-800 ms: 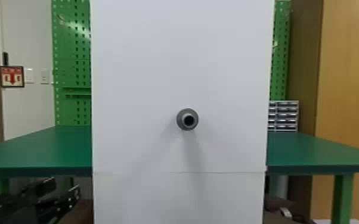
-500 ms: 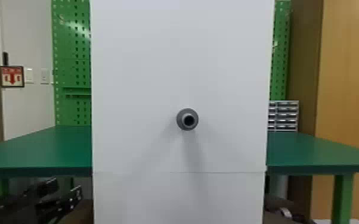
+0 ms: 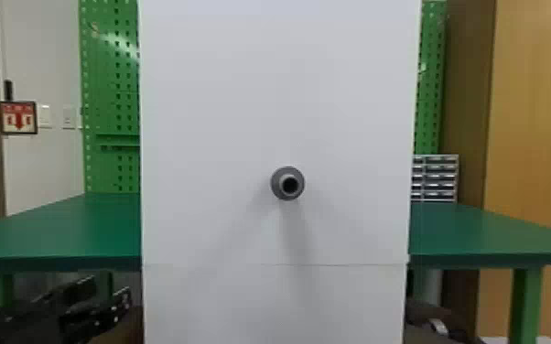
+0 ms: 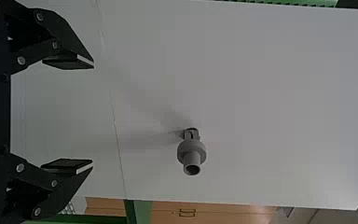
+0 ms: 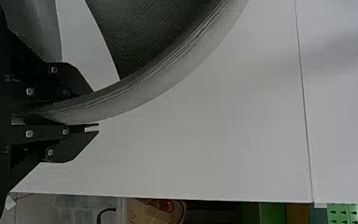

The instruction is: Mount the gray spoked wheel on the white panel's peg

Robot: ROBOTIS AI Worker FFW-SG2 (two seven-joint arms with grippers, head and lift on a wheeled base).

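The grey peg [image 3: 288,183] juts out from the white panel [image 3: 206,114] in the head view, with nothing on it. In the left wrist view the same peg [image 4: 191,152] stands out from the panel beyond my left gripper [image 4: 93,116], whose fingers are wide apart and hold nothing. My right gripper [image 5: 95,109] is shut on the rim of the gray spoked wheel [image 5: 177,63] in the right wrist view. Part of the wheel's rim and broad spokes show there, in front of the panel; its hub is hidden.
A green table [image 3: 59,233] stands behind the panel on both sides. Behind it are a green pegboard [image 3: 110,91], a small drawer unit [image 3: 440,178] and a wooden cabinet [image 3: 526,114]. Dark equipment [image 3: 96,315] lies low at the left.
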